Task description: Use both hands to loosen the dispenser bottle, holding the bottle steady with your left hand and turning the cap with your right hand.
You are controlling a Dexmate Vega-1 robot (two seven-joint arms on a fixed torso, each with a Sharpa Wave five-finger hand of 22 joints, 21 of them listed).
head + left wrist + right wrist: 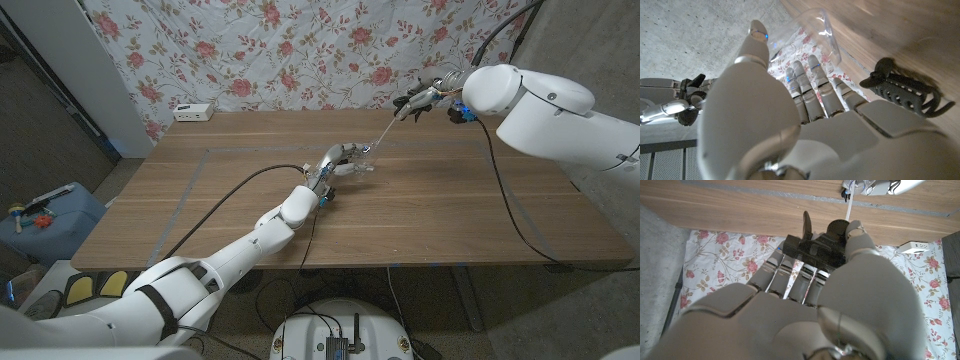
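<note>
A clear dispenser bottle (362, 158) is held up above the middle of the wooden table (420, 215), and my left hand (338, 162) grips it from the side. In the left wrist view my fingers (812, 85) wrap the clear bottle (807, 32). My right hand (428, 98) is raised above the table's far right and holds the black pump cap (815, 247). The cap is off the bottle. Its thin dip tube (385, 132) slants down toward the bottle's mouth, and the tube (849, 207) also shows in the right wrist view.
A white power strip (193, 112) lies at the table's far left edge, in front of a floral cloth (300, 50). Black cables (505, 195) trail across the table from both arms. A blue box (45, 215) sits on the floor at the left.
</note>
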